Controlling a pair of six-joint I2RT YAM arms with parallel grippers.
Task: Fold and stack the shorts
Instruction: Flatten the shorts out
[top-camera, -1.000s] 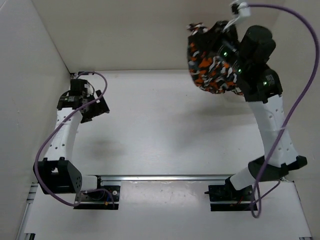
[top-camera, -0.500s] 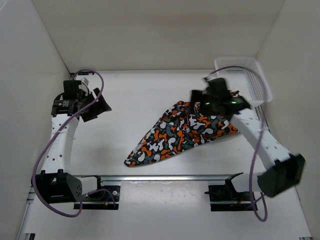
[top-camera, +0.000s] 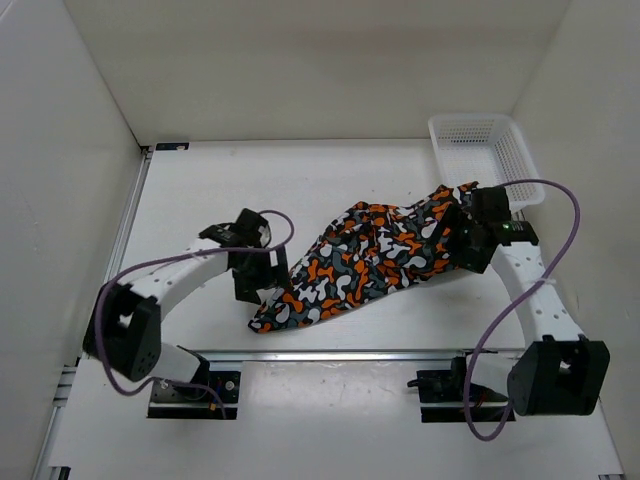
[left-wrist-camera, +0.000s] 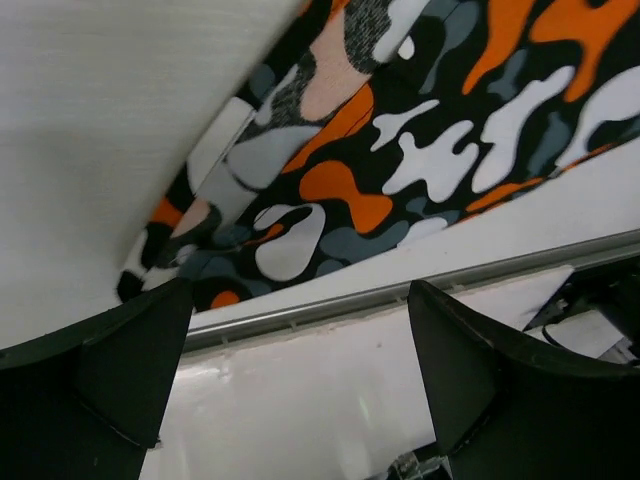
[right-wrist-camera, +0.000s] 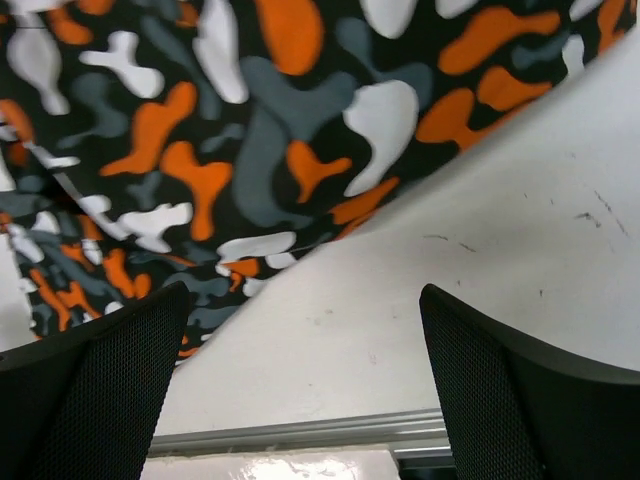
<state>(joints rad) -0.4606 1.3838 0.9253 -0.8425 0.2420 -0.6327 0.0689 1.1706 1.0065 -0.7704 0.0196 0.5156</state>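
Observation:
The camouflage shorts (top-camera: 365, 260) lie spread on the table in a long wedge, their narrow tip pointing to the front left. My left gripper (top-camera: 256, 285) hovers at that tip, open with nothing between its fingers (left-wrist-camera: 120, 370); the cloth (left-wrist-camera: 400, 150) fills the upper part of the left wrist view. My right gripper (top-camera: 470, 248) stands open at the wide right end of the shorts. In the right wrist view the print (right-wrist-camera: 250, 150) lies above bare table, with both mesh-faced fingers (right-wrist-camera: 510, 380) apart and empty.
A white plastic mesh basket (top-camera: 485, 158) stands at the back right corner, just behind the right arm. A metal rail (top-camera: 330, 354) runs along the table's front edge, close to the tip of the shorts. White walls close in the left, back and right sides.
The right arm brought the shorts down from high up, laid them on the table and opened. The left arm swung from the back left to the cloth's front-left tip.

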